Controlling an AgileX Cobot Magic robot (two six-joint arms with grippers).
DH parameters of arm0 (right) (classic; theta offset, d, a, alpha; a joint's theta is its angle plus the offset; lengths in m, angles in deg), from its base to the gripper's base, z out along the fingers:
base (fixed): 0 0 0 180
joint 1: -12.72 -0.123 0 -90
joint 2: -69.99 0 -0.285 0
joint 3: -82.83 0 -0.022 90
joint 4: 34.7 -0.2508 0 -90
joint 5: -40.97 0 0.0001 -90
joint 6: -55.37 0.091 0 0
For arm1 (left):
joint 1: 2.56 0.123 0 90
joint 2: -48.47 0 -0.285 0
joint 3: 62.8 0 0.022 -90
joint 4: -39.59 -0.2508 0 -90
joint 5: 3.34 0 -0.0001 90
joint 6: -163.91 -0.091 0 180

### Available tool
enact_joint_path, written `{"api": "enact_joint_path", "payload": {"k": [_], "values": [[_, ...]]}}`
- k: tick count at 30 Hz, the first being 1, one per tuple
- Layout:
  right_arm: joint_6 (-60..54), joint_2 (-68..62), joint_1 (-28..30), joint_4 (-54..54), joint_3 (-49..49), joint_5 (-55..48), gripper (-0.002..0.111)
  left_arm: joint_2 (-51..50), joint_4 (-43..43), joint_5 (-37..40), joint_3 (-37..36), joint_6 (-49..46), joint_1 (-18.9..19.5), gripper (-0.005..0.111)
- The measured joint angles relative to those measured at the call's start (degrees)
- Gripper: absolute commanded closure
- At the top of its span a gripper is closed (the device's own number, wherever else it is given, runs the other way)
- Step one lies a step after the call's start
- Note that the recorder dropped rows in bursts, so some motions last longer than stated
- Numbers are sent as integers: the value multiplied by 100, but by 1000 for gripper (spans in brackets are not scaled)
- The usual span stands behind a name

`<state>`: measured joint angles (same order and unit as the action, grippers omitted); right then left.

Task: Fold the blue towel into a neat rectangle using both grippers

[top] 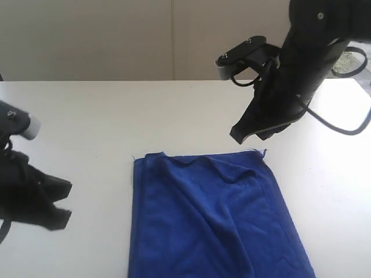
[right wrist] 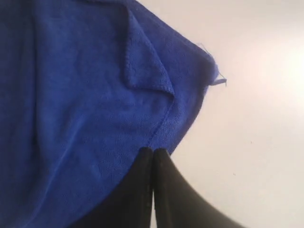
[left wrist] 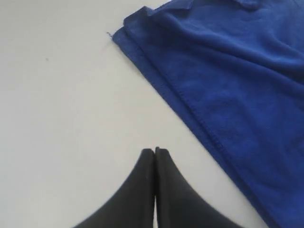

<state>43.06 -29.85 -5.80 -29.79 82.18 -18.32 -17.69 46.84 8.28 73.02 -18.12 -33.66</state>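
Observation:
The blue towel (top: 214,217) lies on the white table, folded over with a rumpled far edge, and runs off the near edge of the exterior view. My left gripper (top: 61,204) hovers to the left of the towel, shut and empty; in the left wrist view its closed tips (left wrist: 155,151) sit apart from the towel's hem (left wrist: 190,109). My right gripper (top: 246,134) hangs above the table just beyond the towel's far right corner, shut with nothing in it. Its tips (right wrist: 153,151) appear over the towel's edge (right wrist: 95,109), near a small turned-over flap.
The white table (top: 87,127) spreads around the towel on the left, right and far sides. A beige wall (top: 116,35) stands behind the table's far edge. Black cables (top: 342,124) loop off the right arm.

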Motion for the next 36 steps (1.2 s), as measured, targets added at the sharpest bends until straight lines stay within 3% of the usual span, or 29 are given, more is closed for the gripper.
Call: {"api": "enact_joint_path", "payload": {"k": [3, 4, 5, 6, 9, 13, 21, 28, 33, 36], "values": [[-394, 62, 208, -180, 0, 0, 108, -924, -140, 859, 1021, -185, 418, 107], [-660, 35, 389, -449, 0, 37, 108, -1691, -112, 1748, 1893, -750, 739, 107], [-815, -14, 484, -654, 0, 102, 108, -2019, -45, 2249, 2263, -1157, 862, 107], [-1212, -140, 626, -1115, 0, 196, 108, -2839, 339, 3164, 3132, -2092, 1146, 107], [-1922, -404, 731, -1717, 0, 257, 108, -3794, 1044, 3762, 4018, -3360, 1423, 107], [-2474, -848, 747, -1972, 0, 493, 108, -4534, 1810, 3331, 4573, -4621, 1485, 104], [-2792, -1613, 759, -1950, 0, 1214, 91, -5259, 2871, 2249, 4930, -6855, 1485, 58], [-2828, -1939, 759, -1946, 0, 1580, 86, -5829, 4058, 2146, 5054, -9179, 1455, 57], [-3081, -1951, 759, -1937, 0, 1926, 62, -6021, 4502, 1917, 5054, -9846, 1337, 57], [-3271, -1951, 759, -1937, 0, 2015, 59, -6070, 4574, 1743, 5054, -9913, 1314, 57]]}}
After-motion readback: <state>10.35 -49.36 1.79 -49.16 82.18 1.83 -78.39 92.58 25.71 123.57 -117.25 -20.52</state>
